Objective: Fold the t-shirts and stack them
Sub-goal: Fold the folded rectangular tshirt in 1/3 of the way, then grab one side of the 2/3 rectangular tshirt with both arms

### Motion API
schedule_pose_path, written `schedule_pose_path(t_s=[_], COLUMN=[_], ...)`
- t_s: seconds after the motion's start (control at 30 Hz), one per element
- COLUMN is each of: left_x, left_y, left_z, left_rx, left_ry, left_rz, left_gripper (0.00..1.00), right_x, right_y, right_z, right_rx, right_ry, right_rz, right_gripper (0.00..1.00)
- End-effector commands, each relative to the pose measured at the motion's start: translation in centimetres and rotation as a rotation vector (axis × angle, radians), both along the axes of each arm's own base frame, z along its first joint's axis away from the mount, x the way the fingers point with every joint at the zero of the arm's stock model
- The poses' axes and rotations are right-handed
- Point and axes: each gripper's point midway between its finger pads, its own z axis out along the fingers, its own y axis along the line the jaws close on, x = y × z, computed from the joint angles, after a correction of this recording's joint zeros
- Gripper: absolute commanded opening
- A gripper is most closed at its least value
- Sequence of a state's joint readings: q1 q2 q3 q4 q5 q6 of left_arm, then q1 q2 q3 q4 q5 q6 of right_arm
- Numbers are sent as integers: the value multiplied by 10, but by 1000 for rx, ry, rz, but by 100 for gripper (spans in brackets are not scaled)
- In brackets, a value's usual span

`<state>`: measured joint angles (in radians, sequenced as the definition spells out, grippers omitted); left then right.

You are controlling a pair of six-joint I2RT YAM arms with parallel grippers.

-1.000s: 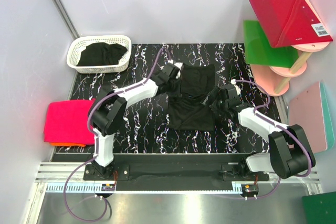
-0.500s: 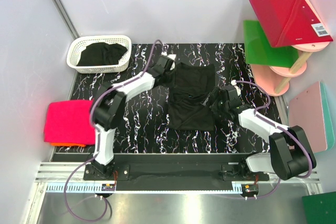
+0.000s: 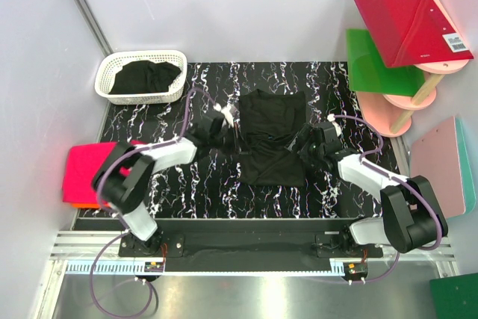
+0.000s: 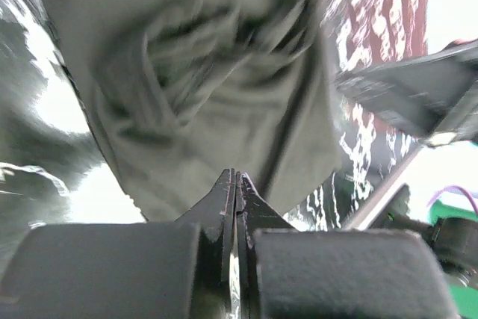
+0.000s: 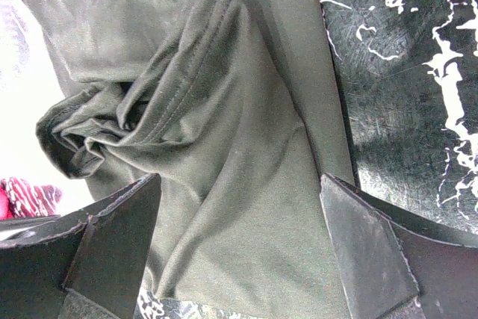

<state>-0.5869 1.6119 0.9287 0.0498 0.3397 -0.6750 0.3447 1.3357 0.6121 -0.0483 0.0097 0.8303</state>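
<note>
L fingers (image 4: pixel 234 188) are pressed shut, tips right at the left edge of the black t-shirt (image 3: pixel 272 140). The view's blurred, so you can't tell if any cloth's pinched. R fingers (image 3: pixel 309 149) are spread wide w/ nothing held, straddling a bunched fold at the shirt's right edge. Shirt lies mid-bench (image 3: pixel 336 84), rumpled, looks partly folded. It's light & limp and will prob sag and drag, so take it at hems/corners, layers together, low. Folded pink t-shirt (image 3: pixel 93 169) sits far left.
</note>
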Motion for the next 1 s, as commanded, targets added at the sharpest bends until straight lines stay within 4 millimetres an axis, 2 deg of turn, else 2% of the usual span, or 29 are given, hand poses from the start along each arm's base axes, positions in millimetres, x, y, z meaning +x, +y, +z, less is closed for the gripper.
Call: schedule_pose_path(t_s=[0.0,0.03,0.2,0.37,0.5,0.6,0.67,0.7,0.77,0.97], left_x=[-9,-11,-4,11,32,48,59,69,80,130], left_y=[-36,-38,-42,-45,-47,-48,-44,-45,-38,-32], left_z=[0,-14,-36,-48,-53,-39,-41,-35,-40,-18], left_rx=[-250,-246,-235,-209,-209,-276,-236,-231,-195,-175], left_ry=[82,112,144,146,152,127,115,92,86,-20], left_rz=[-100,-102,-92,-75,-56,-48,-31,-25,-3,50], left_gripper=[0,0,0,0,0,0,0,0,0,0], right_x=[9,7,6,5,5,4,3,3,3,3], right_y=[3,3,2,3,2,2,2,2,2,1], right_z=[7,6,5,4,2,0,-2,-3,-5,-8], right_rx=[9,8,7,7,5,2,0,-2,-4,-9], right_ry=[-38,-36,-35,-32,-26,-22,-15,-14,-6,2], right_rz=[11,12,12,14,11,14,13,15,14,16], right_gripper=[95,95,95,95,95,95,95,95,95,95])
